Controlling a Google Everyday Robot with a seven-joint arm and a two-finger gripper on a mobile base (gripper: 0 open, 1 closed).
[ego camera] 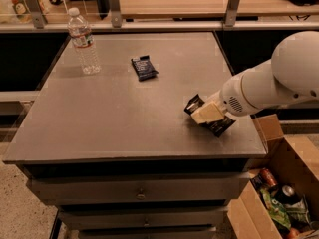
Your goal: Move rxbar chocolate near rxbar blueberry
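Note:
The rxbar chocolate [221,125], a long black wrapper, is held just above the right front of the grey table [109,113]; its ends show on either side of my gripper. My gripper [205,113], with pale fingers, is closed on the middle of that bar, reaching in from the white arm [279,81] at the right. The rxbar blueberry [144,67], a short dark-blue wrapper with a pale label patch, lies flat at the table's back middle, well away to the upper left of the gripper.
A clear water bottle [83,42] stands upright at the back left of the table. An open cardboard box [279,183] with cans and packets stands on the floor at the right. Drawers [139,193] sit under the tabletop. A railing runs behind.

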